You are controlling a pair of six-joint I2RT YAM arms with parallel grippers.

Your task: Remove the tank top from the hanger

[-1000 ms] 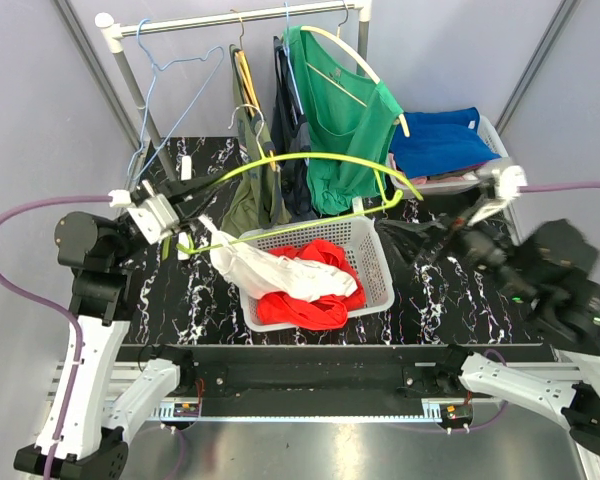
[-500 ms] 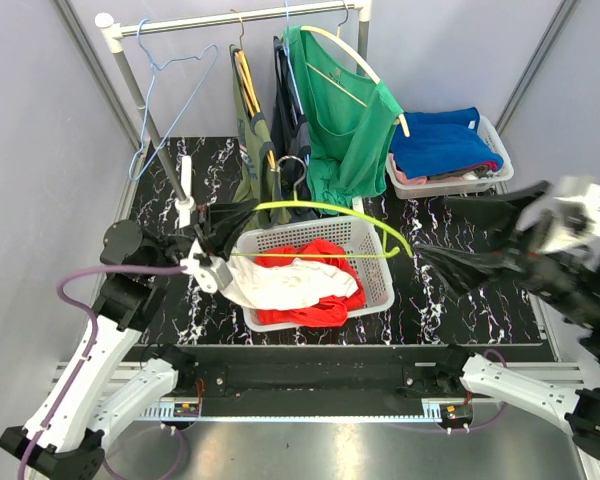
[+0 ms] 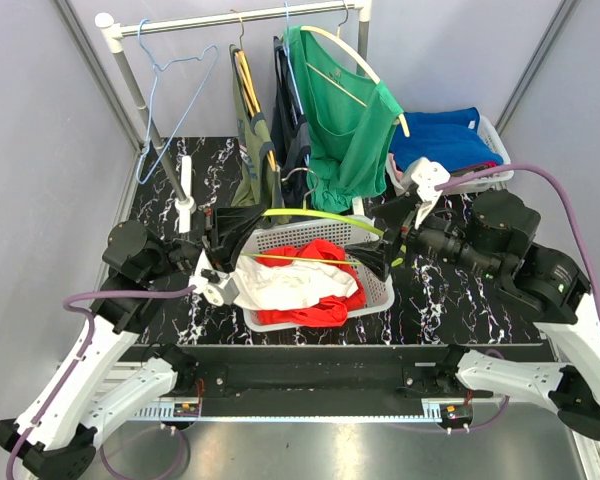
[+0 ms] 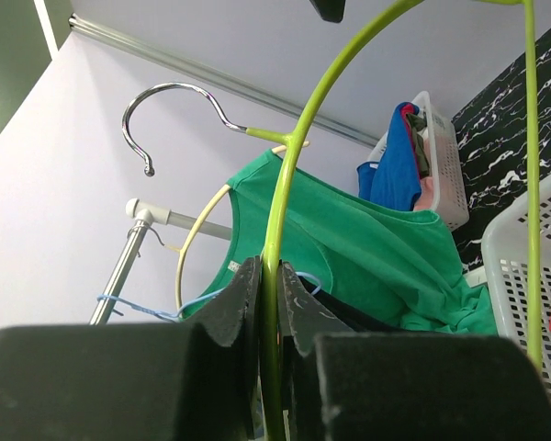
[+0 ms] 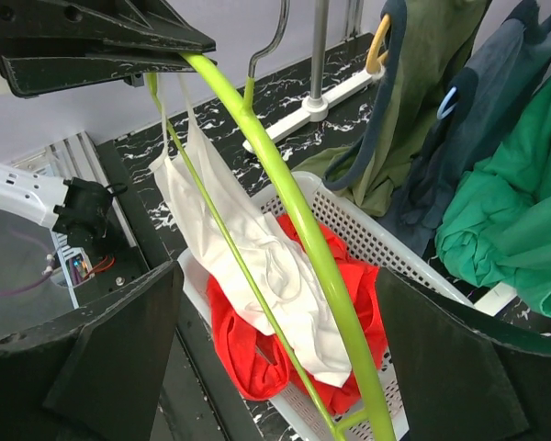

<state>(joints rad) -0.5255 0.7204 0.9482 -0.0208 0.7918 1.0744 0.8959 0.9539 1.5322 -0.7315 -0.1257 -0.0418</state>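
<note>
1. The left arm leans in over the left edge of the basket (image 3: 378,290). The left gripper (image 4: 267,276) is pinched tight on the wire of the lime hanger (image 4: 292,161).
2. The right arm reaches across from the right. The right gripper (image 3: 382,257) has its fingers spread wide, with the hanger's other end running between them untouched.
3. The white tank top (image 5: 257,262) hangs by a strap near the left gripper. It drapes down into the basket onto a red cloth (image 5: 248,363).
4. Hung clothes (image 3: 345,120) crowd close behind the basket, and bare table (image 3: 450,300) lies to its right.
</note>
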